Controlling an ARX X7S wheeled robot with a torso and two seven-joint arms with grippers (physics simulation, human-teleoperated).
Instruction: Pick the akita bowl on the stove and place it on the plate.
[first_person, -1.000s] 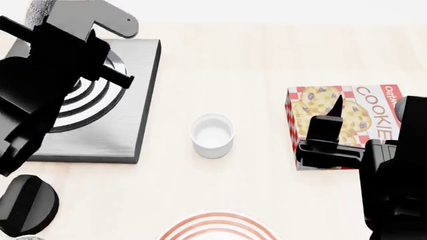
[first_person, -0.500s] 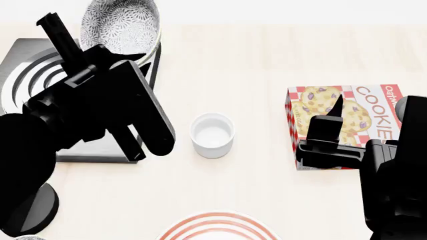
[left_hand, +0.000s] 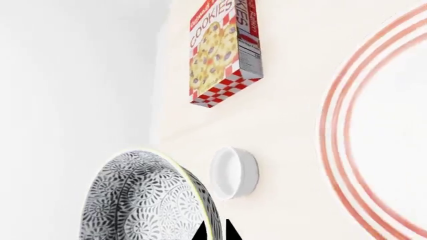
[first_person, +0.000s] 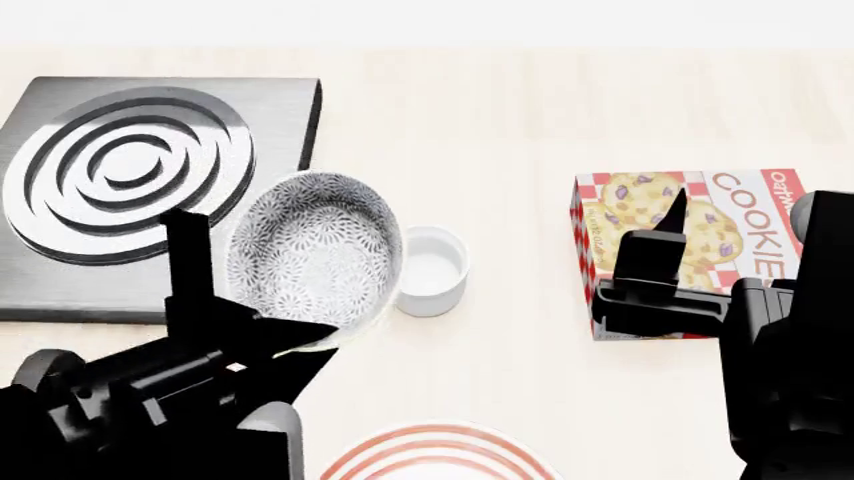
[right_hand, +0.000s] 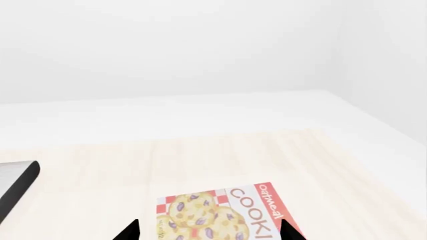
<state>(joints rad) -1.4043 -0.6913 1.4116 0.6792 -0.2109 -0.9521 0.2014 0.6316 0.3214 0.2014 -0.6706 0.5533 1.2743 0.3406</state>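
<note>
One akita bowl (first_person: 314, 258) hangs tilted above the counter (first_person: 534, 110), its rim clamped in the left gripper (first_person: 274, 345) jaws, right of the stove (first_person: 134, 190); right gripper (right_hand: 208, 231) jaws gape empty over a box (first_person: 674, 245) reading "COOKIE"

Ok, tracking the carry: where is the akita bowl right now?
In the head view the akita bowl is off the stove, held by the left gripper beside the white cup.

We now carry the bowl (first_person: 316, 255) clamped in our left claw (first_person: 267, 345), off the stove (first_person: 160, 150), toward the plate (first_person: 441, 455).
</note>
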